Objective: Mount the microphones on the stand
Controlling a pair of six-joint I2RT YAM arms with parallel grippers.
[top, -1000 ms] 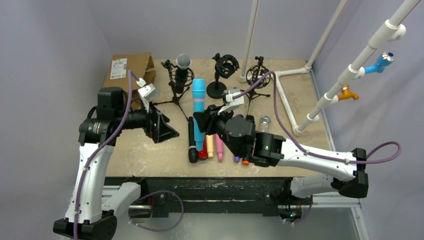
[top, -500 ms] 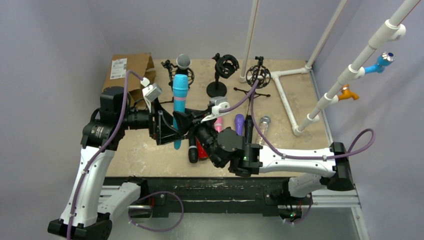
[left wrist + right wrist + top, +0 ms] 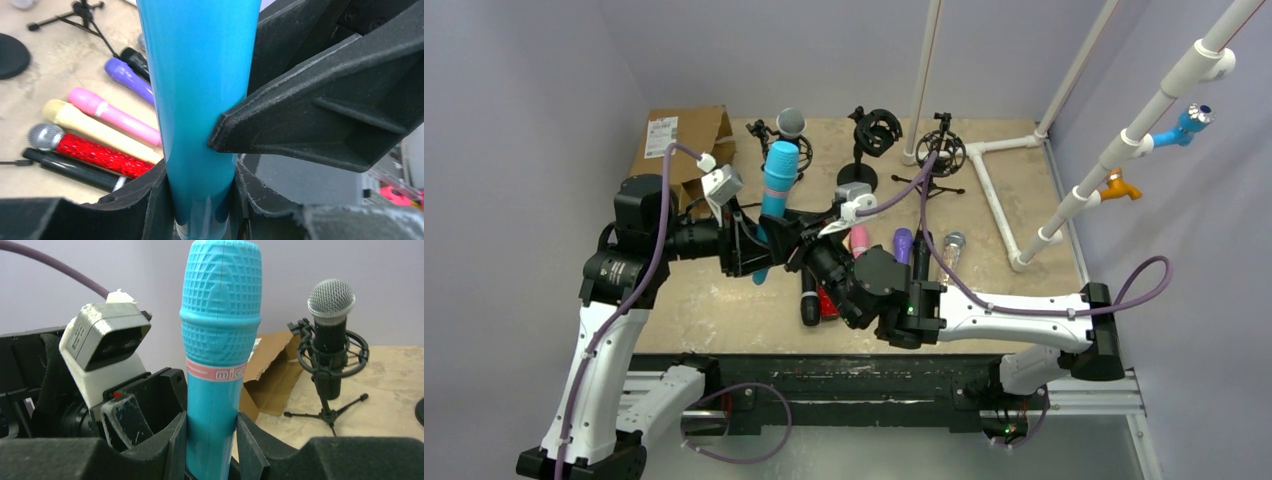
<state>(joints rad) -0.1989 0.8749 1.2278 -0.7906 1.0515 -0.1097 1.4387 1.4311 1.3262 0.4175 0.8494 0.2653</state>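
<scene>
Lavender walls close in a tan table (image 3: 714, 300), with a cardboard box (image 3: 686, 135) in the 10 o'clock corner and three small stands along the 12 o'clock edge. By my reckoning the job has barely begun. One black microphone (image 3: 330, 315) sits upright in the left tripod stand (image 3: 331, 367). The round-based stand (image 3: 874, 135) and the right tripod stand (image 3: 941, 150) hold nothing.

On the table, at 6 o'clock from the stands, lie the glittery red microphone (image 3: 90, 150), the cream microphone (image 3: 95, 130), the pink microphone (image 3: 110, 112) and the purple microphone (image 3: 127, 77), with a couple more beside them. All of these are left to mount.

The blue microphone (image 3: 220, 315) is off the table at about 10 o'clock from its centre, head pointing toward 12. The right gripper (image 3: 212, 440) is clamped on its body. The left gripper (image 3: 202, 200) presses its pads on both sides of the tail end, so both grippers hold it.
</scene>
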